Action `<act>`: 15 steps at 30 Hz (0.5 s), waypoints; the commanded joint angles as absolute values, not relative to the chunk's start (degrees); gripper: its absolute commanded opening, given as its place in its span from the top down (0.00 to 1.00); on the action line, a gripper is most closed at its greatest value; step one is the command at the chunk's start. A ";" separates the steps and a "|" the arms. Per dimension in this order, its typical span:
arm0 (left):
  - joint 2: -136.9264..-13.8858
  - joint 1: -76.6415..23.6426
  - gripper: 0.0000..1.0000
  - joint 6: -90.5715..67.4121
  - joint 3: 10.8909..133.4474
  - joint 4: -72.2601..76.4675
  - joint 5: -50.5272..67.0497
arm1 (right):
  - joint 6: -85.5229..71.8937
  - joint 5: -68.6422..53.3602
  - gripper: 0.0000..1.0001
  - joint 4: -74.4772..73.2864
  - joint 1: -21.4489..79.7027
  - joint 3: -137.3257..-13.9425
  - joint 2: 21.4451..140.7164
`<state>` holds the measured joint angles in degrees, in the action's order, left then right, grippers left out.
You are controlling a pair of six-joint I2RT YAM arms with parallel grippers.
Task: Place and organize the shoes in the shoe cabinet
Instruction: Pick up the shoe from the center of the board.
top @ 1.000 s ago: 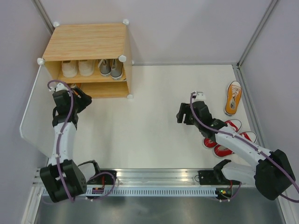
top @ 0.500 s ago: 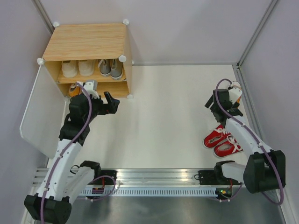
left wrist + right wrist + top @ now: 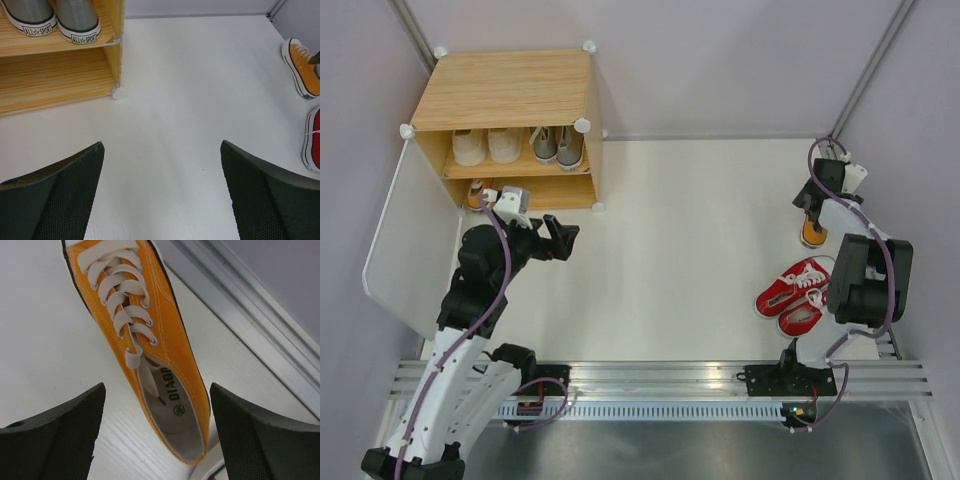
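From above, the cabinet (image 3: 510, 90) stands at the far left with its door (image 3: 405, 250) swung open. A cream pair (image 3: 485, 147) and a grey pair (image 3: 558, 147) sit on the upper shelf. A stored orange shoe (image 3: 477, 193) shows in the lower compartment. Your left gripper (image 3: 563, 238) hangs just in front of the cabinet, holding nothing. Well apart, by the right wall, your right gripper (image 3: 808, 205) hovers over the loose orange shoe (image 3: 810, 232). The red pair (image 3: 798, 297) lies nearer the arm bases.

In the left wrist view, the left gripper (image 3: 160, 190) has its jaws spread wide over bare white table (image 3: 175, 100). The cabinet (image 3: 50, 80) is up to the left, and the loose orange shoe (image 3: 302, 65) is far off at the right edge.

In the right wrist view, the right gripper (image 3: 155, 435) is wide apart and empty. The loose orange shoe (image 3: 145, 340) lies directly below. Its long axis runs away between the fingers, with the heel opening nearest. The right arm is plainly the nearer one, and its jaws straddle the shoe's width at the heel.
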<state>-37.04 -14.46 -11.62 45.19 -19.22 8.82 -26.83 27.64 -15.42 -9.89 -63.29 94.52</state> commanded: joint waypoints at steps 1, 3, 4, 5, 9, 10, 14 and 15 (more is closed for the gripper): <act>-36.21 -15.82 0.00 -8.97 45.18 -18.28 6.77 | -23.29 21.02 0.11 -13.80 -12.82 -66.96 101.32; -35.69 -16.08 0.00 -8.79 45.00 -18.37 6.33 | -22.68 19.60 0.13 -12.92 -13.36 -67.76 104.67; -35.51 -16.26 0.00 -8.70 45.00 -18.46 6.15 | -22.68 20.03 0.14 -13.01 -13.62 -67.85 105.37; -35.51 -16.35 0.00 -8.70 45.09 -18.54 5.89 | -22.76 20.56 0.17 -12.66 -13.88 -67.59 105.99; -35.42 -16.52 0.00 -8.70 44.91 -18.46 5.98 | -22.94 19.00 0.52 -11.43 -14.24 -65.75 105.21; -35.42 -16.52 0.00 -8.79 45.00 -18.37 6.15 | -23.11 17.85 0.61 -11.08 -14.15 -65.48 104.86; -35.42 -16.52 0.00 -8.70 44.91 -18.37 5.98 | -23.29 14.42 0.99 -11.16 -11.87 -64.43 101.26; -35.33 -16.52 0.00 -8.61 44.83 -18.46 5.89 | -23.20 14.41 0.99 -11.42 -10.73 -64.16 100.64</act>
